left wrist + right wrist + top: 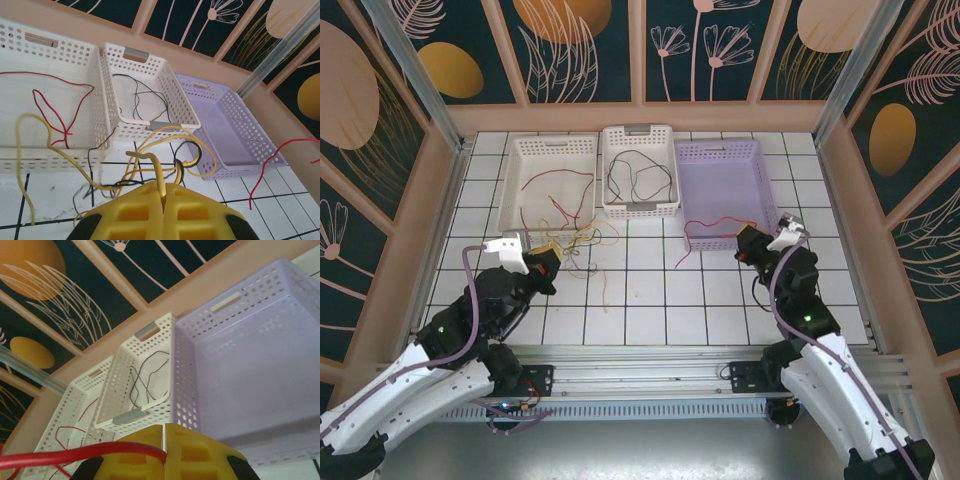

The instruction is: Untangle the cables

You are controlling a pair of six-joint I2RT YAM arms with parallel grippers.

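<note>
The left gripper was clenched on a yellow cable, whose loose loops sprawled on the desk just far and right of it, near the left white basket. The right gripper pinched a red cable that ran leftward from it along the near edge of the purple basket.

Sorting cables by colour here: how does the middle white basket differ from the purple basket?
The middle white basket is narrower than the purple basket and has grey handles. The white one holds a black cable; the purple one holds none. Both are perforated plastic.
</note>
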